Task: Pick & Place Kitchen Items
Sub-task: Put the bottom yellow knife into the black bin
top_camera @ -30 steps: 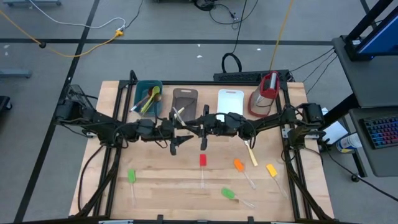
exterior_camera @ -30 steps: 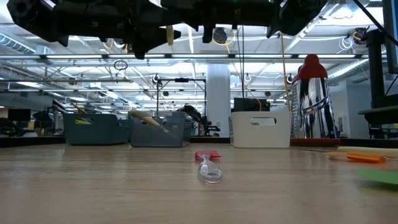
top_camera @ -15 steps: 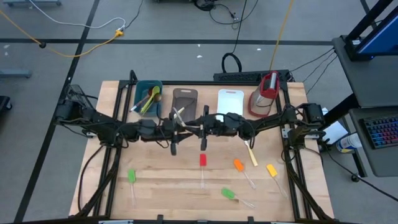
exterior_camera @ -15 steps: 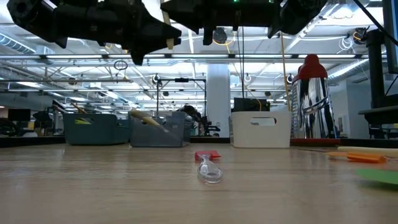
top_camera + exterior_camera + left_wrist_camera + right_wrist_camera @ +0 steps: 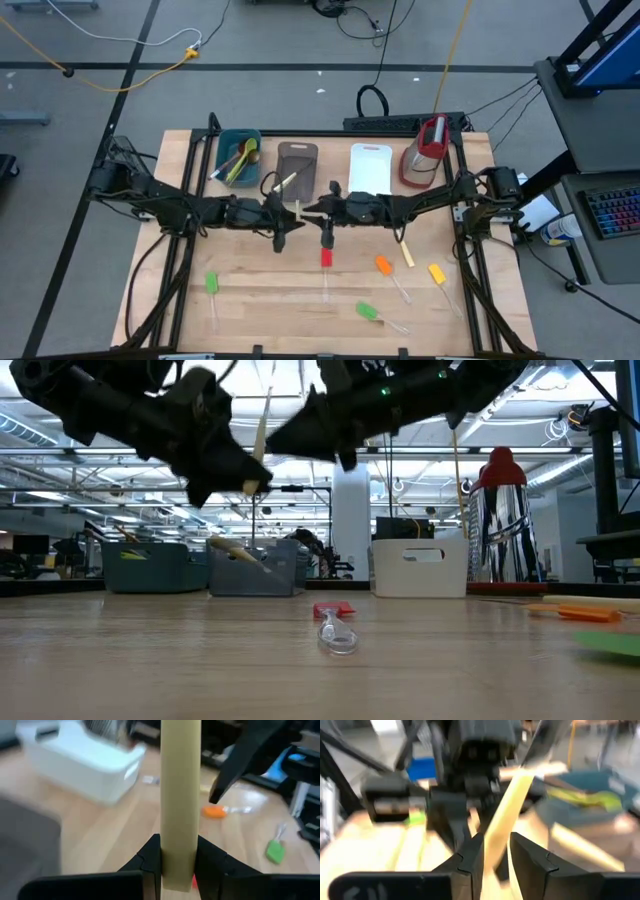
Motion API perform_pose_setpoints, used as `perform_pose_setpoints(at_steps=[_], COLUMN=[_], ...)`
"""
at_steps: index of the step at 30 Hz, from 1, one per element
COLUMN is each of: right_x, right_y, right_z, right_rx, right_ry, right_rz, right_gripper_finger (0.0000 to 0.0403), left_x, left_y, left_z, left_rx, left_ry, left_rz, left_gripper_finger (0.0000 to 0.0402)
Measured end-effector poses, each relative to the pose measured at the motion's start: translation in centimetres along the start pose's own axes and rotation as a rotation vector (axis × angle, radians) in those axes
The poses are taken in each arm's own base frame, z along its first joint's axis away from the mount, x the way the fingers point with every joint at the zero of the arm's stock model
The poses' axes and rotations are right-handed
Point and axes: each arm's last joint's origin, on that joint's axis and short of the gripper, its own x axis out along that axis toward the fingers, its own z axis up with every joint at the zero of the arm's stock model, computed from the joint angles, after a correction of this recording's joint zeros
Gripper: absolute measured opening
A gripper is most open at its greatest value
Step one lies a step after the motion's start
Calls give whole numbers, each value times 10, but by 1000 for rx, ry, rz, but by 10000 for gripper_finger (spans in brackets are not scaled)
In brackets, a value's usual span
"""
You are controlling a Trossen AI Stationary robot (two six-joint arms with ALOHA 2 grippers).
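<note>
- table [image 5: 180, 300]: small spatulas lay loose on it, red spatula [image 5: 325, 257] directly below the grippers
- left gripper [image 5: 177, 855]: up in the air over mid-table, clenched on the pale-handled utensil [image 5: 180, 795], handle upright between its pads
- right gripper [image 5: 495, 852]: facing the left one, straddled the same handle; couldn't tell if it gripped
- utensil: probably light, stiff, smooth, so it could pivot in a pinch; best held mid-handle, flat faces against the pads

tubs [image 5: 297, 160] behind; front tabletop [image 5: 280, 300] strewn with spatulas
</note>
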Motion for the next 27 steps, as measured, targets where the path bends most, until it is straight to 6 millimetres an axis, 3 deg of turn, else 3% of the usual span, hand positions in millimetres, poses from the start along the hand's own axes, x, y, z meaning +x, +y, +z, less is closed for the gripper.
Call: perform_pose_setpoints(at_steps=[7, 11, 16, 20, 27], right_x=[-2, -4, -5, -5, -5], right_y=[2, 9, 14, 16, 16], right_z=[-17, -21, -22, -23, -22], right_rx=[55, 44, 22, 9, 10], right_ry=[173, 198, 202, 209, 205], right_rz=[-19, -3, 11, 16, 15], right_gripper_finger=[90, 89, 88, 89, 89], left_x=[-7, -14, -25, -29, -27], left_y=[10, 13, 11, 10, 24], left_z=[-13, 0, 42, 79, 112], left_rx=[-149, -241, -246, -235, -256], left_ry=[167, 308, 490, 560, 719], left_rz=[97, 202, 351, 329, 346], left_gripper_finger=[72, 72, 71, 71, 71])
